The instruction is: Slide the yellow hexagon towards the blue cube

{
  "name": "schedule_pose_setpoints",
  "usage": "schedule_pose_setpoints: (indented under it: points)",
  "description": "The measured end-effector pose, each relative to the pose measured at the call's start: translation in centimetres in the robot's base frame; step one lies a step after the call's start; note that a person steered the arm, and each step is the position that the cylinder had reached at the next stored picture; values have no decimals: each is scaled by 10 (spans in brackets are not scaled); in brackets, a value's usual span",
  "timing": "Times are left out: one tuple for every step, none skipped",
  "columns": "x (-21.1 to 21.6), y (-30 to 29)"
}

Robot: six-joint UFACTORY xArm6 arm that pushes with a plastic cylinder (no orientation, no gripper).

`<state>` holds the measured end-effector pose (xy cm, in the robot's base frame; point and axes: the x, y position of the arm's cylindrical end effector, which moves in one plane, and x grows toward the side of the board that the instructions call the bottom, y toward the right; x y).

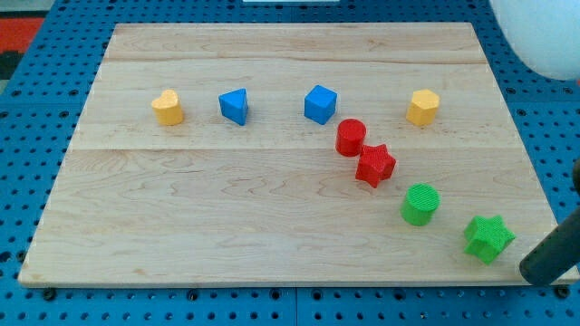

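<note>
Yellow hexagon (422, 107) sits near the table's (181, 226) top right corner, well apart from the blue cube (320, 104) to its left, with a red cylinder (351, 138) below between them. My tip (528, 269), maybe just off the table's bottom right corner, is beside the green star (488, 238). My right hand shows.

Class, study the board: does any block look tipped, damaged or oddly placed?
Nothing stands out. All eight blocks sit flat on the wooden board. The green star sits nearest the view's right edge, still fully on.
</note>
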<state>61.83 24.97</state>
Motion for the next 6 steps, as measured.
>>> schedule_pose_setpoints:
  points:
    - [-13,0]
    - [-104,-6]
    - [-195,-16]
    - [-234,-83]
    - [-242,-179]
    - [-270,-224]
